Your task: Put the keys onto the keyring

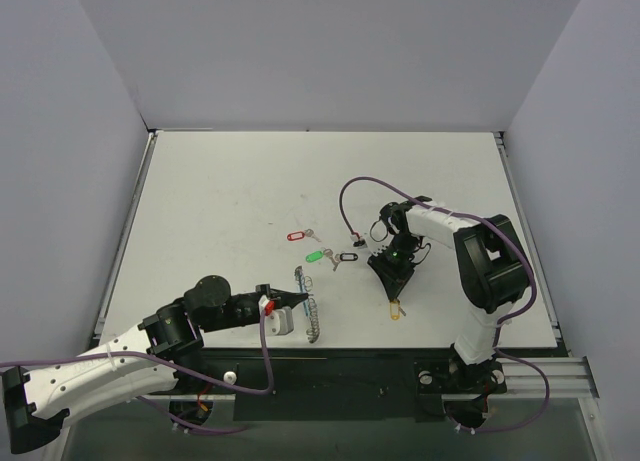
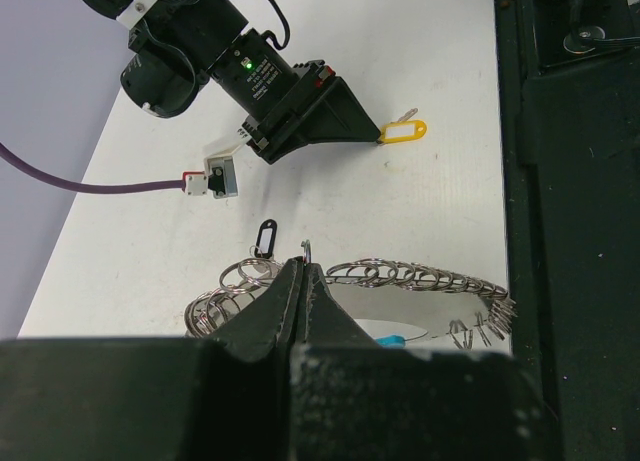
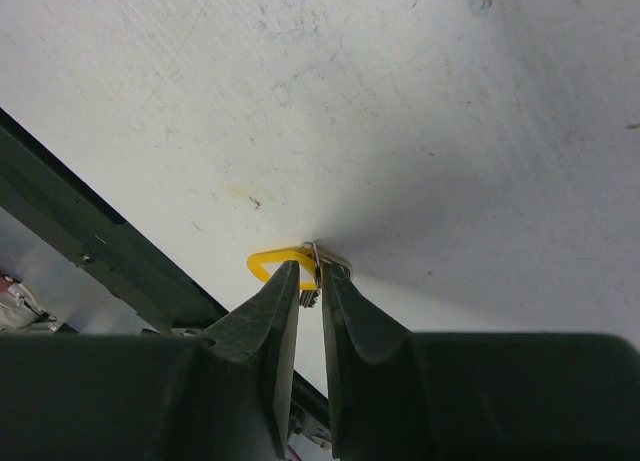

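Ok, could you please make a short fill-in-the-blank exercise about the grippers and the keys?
1. The right gripper is partly open around the key whose tag is ____.
2. The left gripper is shut on the keyring, whose plastic segment is ____.
3. The loose key nearest to the right gripper has a ____ tag.
Missing words: yellow; blue; black.

Both arms are made of white tubes and round black joints. The left arm [image 1: 110, 366] has a purple cable [image 1: 266, 353] hanging in a loop behind its jaws. The right arm [image 1: 485, 271] has a second purple cable [image 2: 100, 189] that ends in a white plug [image 2: 218, 176] with a red bit, off to the side of its jaws. The left gripper [image 2: 303, 266] is black, and its two fingers get thin at the tips. The right gripper [image 3: 311, 279] looks the same. A tiny green light [image 2: 247, 66] glows on the black body behind the right jaws.
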Robot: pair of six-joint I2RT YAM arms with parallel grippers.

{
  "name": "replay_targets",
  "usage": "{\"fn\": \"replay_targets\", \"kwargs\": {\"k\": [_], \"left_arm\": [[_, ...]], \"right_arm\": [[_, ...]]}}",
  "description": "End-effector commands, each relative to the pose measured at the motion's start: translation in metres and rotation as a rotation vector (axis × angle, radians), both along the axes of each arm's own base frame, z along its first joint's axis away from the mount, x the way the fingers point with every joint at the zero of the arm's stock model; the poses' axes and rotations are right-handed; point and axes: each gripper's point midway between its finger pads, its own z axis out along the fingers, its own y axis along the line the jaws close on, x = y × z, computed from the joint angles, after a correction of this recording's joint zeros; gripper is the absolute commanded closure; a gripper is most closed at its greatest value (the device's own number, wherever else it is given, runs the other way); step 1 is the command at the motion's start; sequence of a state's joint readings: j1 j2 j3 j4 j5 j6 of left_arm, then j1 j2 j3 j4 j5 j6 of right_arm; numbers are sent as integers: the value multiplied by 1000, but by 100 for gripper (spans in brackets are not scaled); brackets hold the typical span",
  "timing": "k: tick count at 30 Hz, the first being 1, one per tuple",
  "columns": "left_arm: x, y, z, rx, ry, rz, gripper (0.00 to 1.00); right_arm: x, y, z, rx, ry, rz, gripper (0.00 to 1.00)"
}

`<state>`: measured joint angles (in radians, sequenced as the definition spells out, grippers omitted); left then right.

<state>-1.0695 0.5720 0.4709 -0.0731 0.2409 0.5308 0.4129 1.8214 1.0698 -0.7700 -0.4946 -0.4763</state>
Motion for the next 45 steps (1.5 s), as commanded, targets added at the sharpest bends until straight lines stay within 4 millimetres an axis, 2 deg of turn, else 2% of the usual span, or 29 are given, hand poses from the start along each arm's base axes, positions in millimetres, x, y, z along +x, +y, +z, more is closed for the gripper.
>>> {"fn": "replay_targets", "kwargs": {"k": [1,30,34,36,45], "left_arm": [[0,-3,23,-67,-24,-11,100],[-1,-3,23,-66,-25,-12,100],[-1,-3,24,-67,-24,-12,100],[-1,-2,24,-68,-26,-12,100],[-1,-2,24,-70,-27,-14,100]], "right_arm": [[-4,-5,11,-22,12,17,88],[-8,-4,6,-29,34,29,91],[-8,-4,6,-30,36,30,94],[-8,-3,7,-27,37,32,100],[-8,0,16,14,28,57,100]]}}
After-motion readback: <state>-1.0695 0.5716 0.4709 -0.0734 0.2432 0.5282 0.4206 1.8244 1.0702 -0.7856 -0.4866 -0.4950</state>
